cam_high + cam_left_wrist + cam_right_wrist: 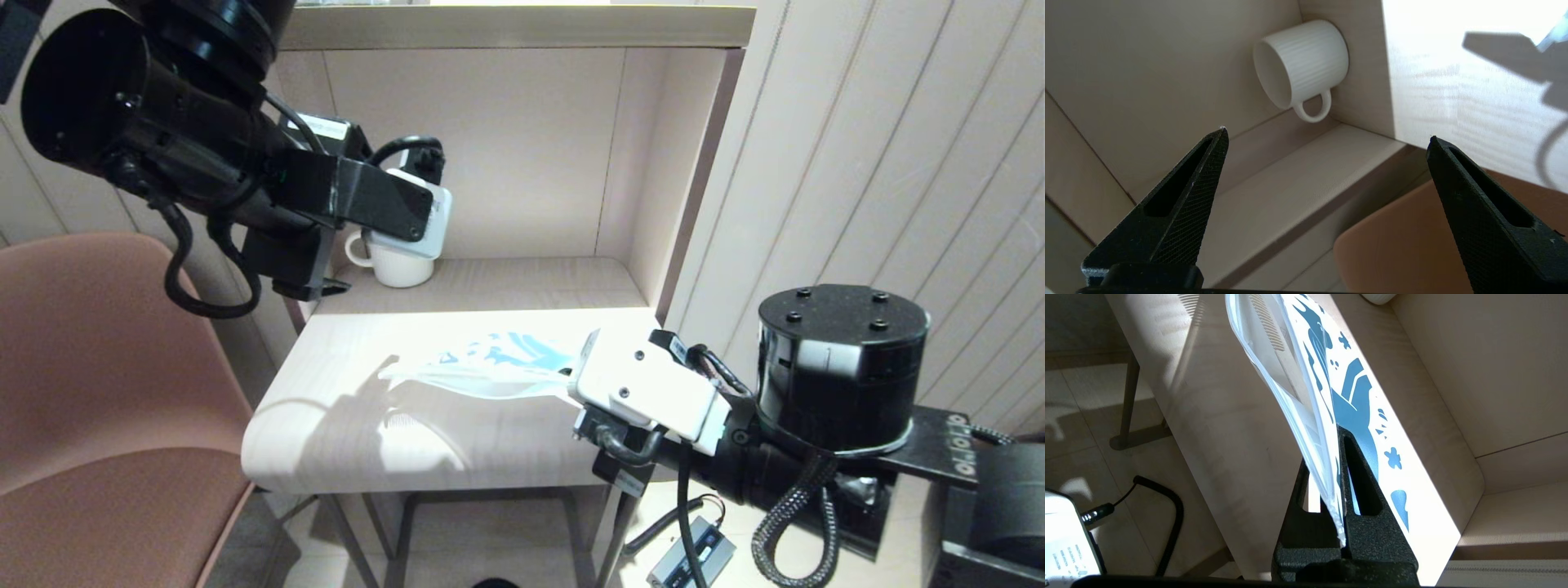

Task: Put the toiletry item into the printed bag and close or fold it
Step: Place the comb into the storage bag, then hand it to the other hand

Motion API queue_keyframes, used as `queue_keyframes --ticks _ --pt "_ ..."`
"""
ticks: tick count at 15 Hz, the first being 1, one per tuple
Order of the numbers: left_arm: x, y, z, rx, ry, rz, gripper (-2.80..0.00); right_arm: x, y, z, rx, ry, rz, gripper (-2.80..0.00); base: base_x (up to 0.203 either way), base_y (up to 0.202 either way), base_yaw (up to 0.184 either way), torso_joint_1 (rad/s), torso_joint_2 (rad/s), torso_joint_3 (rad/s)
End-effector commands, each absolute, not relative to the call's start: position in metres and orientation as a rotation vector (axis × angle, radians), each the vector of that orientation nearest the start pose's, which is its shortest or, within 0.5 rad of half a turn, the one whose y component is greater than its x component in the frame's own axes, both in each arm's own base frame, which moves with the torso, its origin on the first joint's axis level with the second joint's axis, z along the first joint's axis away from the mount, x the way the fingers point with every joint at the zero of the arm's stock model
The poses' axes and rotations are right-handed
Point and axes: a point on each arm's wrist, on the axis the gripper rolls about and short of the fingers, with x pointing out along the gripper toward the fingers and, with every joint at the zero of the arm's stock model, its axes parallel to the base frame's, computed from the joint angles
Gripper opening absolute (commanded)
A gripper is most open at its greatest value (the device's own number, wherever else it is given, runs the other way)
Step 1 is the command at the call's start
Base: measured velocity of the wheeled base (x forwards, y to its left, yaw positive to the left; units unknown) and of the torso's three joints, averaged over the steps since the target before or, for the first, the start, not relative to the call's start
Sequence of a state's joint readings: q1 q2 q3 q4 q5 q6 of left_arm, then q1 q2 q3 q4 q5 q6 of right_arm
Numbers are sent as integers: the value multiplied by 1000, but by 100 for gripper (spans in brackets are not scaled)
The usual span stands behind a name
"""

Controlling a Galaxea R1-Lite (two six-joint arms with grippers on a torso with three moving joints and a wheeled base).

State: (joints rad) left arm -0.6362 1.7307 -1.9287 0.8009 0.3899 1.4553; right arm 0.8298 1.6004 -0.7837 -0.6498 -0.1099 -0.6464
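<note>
My right gripper [1327,447] is shut on one edge of the printed bag [490,363], a white pouch with blue leaf and flower prints [1355,388]. The bag sticks out to the left from the gripper, lifted off the table [367,441], and casts a shadow on it. The teeth of the toiletry item, a white comb [1267,322], show through the bag's wall, so it lies inside. My left gripper [1327,134] is open and holds nothing. It hangs high at the table's far left, beside the mug.
A white ribbed mug [396,261] stands at the back left in the shelf recess [522,147]. A pink chair [98,392] is close to the table's left side. A small device with cables [690,559] lies on the floor to the right.
</note>
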Motion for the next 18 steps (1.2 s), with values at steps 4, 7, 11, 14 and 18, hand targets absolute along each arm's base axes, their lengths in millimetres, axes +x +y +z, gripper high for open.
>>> queue_keyframes --ticks 4,7,11,14,18 --pt "230 -129 352 1599 339 -610 0 207 198 209 -668 -69 708 -280 0 0 0 0 0 0" --pt "235 -114 339 1478 403 -666 0 223 186 216 -591 -69 711 -280 0 0 0 0 0 0" --pt "235 -104 325 1155 441 -784 0 227 181 227 -509 -82 713 -280 0 0 0 0 0 0" --pt "234 -100 315 999 424 -884 0 226 181 233 -456 -84 711 -280 0 0 0 0 0 0" --pt "228 -87 303 695 520 -901 -280 224 179 239 -441 -98 707 -280 0 0 0 0 0 0"
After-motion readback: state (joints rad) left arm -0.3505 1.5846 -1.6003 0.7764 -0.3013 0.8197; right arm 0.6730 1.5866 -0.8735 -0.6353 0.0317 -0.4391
